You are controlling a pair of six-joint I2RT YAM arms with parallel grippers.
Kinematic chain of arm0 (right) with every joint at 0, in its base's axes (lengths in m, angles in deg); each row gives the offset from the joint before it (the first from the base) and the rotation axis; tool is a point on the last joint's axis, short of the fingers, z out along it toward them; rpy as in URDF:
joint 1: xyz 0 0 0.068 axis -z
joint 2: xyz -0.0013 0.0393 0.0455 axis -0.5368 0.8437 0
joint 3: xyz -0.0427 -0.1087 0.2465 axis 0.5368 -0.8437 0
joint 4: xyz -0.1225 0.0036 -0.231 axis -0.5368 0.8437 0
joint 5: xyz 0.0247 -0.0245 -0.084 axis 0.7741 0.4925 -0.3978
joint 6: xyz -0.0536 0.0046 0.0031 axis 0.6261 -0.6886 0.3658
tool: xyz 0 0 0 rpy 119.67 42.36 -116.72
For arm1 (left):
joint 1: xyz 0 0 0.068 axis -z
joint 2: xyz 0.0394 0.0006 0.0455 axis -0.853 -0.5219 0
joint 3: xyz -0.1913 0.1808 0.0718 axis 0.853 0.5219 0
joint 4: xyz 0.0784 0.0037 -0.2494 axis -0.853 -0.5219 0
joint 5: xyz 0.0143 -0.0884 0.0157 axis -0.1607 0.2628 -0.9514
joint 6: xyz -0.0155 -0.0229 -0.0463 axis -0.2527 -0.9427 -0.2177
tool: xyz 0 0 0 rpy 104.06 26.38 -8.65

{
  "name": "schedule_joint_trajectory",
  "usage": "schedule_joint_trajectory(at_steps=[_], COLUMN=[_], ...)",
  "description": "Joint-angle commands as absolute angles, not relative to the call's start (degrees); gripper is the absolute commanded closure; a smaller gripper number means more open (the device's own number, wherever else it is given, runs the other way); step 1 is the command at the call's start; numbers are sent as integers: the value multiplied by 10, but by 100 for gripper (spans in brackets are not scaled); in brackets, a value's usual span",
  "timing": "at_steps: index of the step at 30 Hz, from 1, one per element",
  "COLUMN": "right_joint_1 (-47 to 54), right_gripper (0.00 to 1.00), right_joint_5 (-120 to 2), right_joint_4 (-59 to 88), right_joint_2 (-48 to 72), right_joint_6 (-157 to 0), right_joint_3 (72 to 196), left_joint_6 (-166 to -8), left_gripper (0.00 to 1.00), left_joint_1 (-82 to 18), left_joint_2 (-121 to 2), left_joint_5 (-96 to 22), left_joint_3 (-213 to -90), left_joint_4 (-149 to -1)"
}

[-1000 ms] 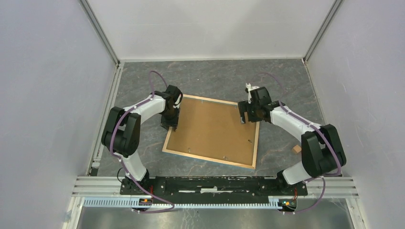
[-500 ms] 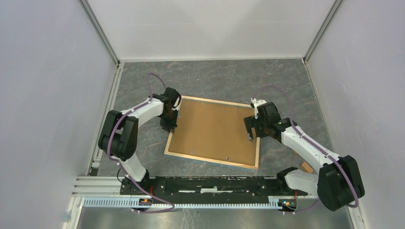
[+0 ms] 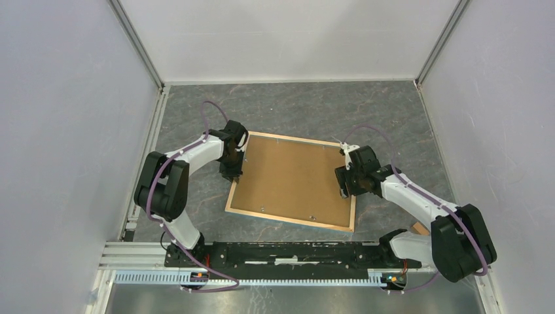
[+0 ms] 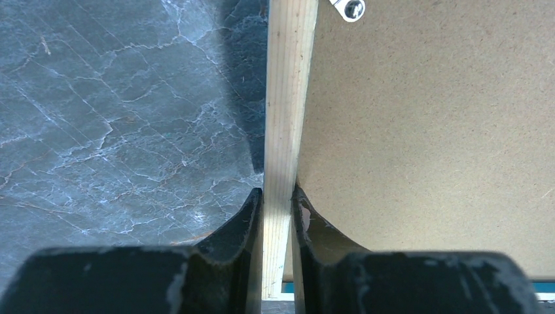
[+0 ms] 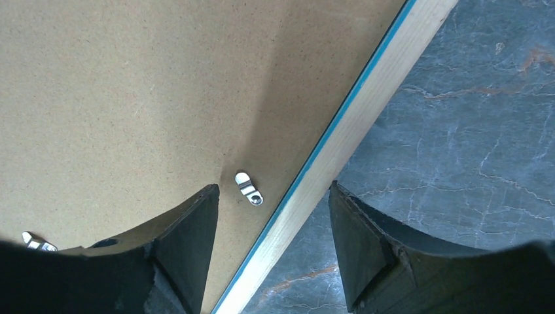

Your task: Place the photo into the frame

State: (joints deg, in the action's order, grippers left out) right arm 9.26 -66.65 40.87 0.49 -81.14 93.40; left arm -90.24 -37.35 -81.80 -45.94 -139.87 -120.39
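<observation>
Noted frame [image 3: 288,220] lying back-up on table [image 3: 294,111], board [image 3: 294,180] seated inside. Noted left gripper [image 4: 278,196] clamped on left wood rim. Noted right gripper [image 5: 271,188] with fingers spread apart, straddling right rim near metal clip [image 5: 249,188].

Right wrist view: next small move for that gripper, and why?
Probably close the right gripper onto the frame rim. Its jaws stand open astride that rim, a metal clip on the backing board just inside, while the left gripper is shut on the opposite rim. A second grip would let both arms lift the frame.
</observation>
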Motion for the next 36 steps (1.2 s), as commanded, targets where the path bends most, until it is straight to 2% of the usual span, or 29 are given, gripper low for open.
schedule_joint_trajectory(at_steps=[1,10,19,29,36], right_joint_1=[76,62,47,43,36], right_gripper=[34,47,42,46,63], right_joint_5=[-685,-698,-719,-742,-719], right_joint_4=[391,377,378,380,358], right_joint_2=[7,25,35,47,48], right_joint_6=[-822,-832,-839,-851,-865], right_joint_3=[928,919,916,910,902], left_joint_6=[-909,-911,-914,-916,-917], left_gripper=[94,96,98,98,98], left_joint_1=[-370,-370,-369,-369,-370], left_joint_2=[-816,-815,-815,-816,-816], left_joint_5=[-446,-439,-437,-436,-435], left_joint_3=[-1382,-1383,-1382,-1380,-1382], left_joint_4=[-1205,-1204,-1201,-1199,-1198])
